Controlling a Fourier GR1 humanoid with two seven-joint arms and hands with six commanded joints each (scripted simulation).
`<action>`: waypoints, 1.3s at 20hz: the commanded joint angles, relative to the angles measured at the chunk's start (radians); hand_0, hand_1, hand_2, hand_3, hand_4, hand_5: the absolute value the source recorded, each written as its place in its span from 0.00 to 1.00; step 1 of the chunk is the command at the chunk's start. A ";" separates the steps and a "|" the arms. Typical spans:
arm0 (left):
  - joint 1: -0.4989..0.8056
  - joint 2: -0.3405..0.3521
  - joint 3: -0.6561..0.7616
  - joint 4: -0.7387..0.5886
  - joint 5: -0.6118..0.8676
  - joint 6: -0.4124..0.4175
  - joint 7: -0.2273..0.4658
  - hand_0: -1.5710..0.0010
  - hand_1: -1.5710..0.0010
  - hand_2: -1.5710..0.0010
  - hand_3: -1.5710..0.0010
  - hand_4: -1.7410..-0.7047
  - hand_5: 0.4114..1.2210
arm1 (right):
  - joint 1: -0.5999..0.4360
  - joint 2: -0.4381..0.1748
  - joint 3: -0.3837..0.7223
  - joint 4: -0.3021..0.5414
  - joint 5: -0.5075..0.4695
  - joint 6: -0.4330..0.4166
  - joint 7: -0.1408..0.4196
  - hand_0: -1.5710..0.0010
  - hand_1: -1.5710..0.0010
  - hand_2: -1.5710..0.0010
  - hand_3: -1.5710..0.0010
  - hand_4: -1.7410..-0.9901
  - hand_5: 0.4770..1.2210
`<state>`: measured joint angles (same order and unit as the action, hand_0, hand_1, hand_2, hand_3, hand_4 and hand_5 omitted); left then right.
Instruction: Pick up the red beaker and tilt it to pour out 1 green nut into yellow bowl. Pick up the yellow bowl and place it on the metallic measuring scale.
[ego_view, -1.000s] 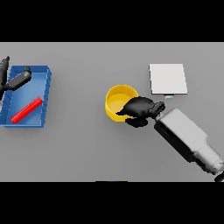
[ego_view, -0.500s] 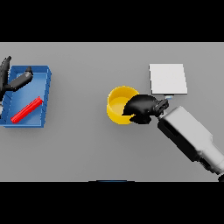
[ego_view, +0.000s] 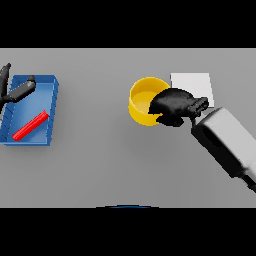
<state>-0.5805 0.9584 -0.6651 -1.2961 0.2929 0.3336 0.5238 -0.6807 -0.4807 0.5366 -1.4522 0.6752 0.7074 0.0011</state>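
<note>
A blue tray (ego_view: 52, 107) sits at the left side of the grey table (ego_view: 100, 170), near its far edge.

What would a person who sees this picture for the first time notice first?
The bright yellow bowl right of the middle stands out, with the dark right hand curled over its right rim, just left of the pale square scale. At the far left, a blue tray holds a red beaker lying on its side, with the left hand above it.

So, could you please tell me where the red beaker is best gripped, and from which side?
Probably around its middle, from above. The red beaker lies flat and slantwise in the blue tray, whose walls seem to block a side approach. The left hand is nearest.
</note>
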 joint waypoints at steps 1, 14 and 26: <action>0.002 0.001 0.001 -0.002 0.000 0.003 -0.002 1.00 1.00 1.00 1.00 0.90 0.38 | 0.004 -0.005 -0.005 -0.009 -0.005 0.006 0.005 0.00 0.00 0.01 0.21 0.03 1.00; 0.007 0.029 -0.006 -0.064 -0.006 0.023 0.069 1.00 1.00 1.00 1.00 0.89 0.42 | -0.093 -0.114 -0.106 0.228 0.027 -0.138 -0.060 0.00 0.00 0.00 0.23 0.03 1.00; 0.004 0.042 -0.007 -0.050 -0.005 0.014 0.086 1.00 1.00 1.00 1.00 0.90 0.42 | -0.143 -0.090 -0.104 0.606 0.050 -0.321 -0.141 0.00 0.00 0.00 0.12 0.02 1.00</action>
<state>-0.5763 1.0002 -0.6723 -1.3460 0.2877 0.3476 0.6100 -0.8235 -0.5713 0.4327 -0.8461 0.7235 0.3866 -0.1400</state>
